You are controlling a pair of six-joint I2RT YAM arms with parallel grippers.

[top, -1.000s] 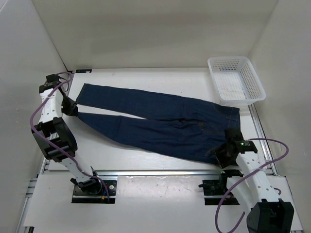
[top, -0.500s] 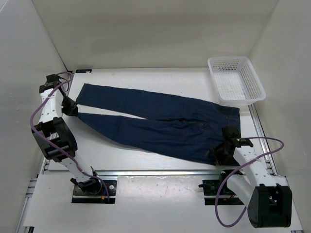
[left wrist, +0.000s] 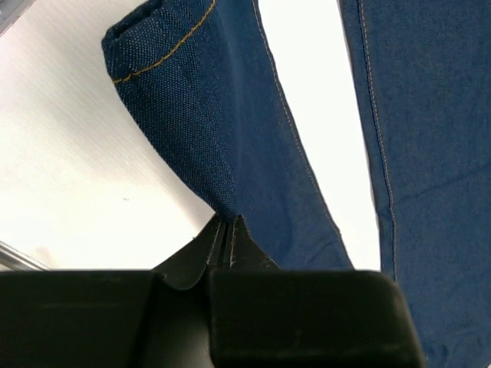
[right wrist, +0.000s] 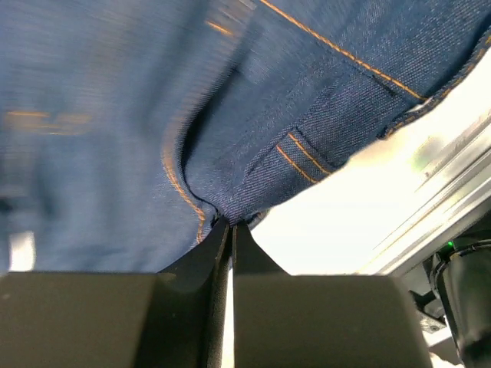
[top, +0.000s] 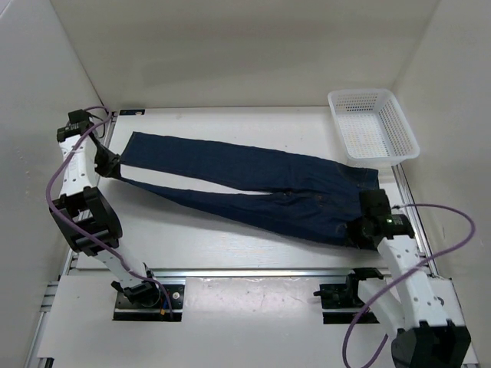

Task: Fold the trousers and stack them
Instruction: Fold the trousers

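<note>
Trousers (top: pixel 253 192) lying stretched across worktop (top: pixel 215 249), waistband at R, hems at L. L tool (top: pixel 113 167) pinching shut on near leg's hem corner, close to L wall (top: pixel 38 115). R tool (top: pixel 359 230) clamping together on waistband edge, nr front rail (top: pixel 253 272). Basket (top: pixel 374 126) sitting far R, apart from denim. Strip of white worktop showing btwn near leg and rail.
</note>
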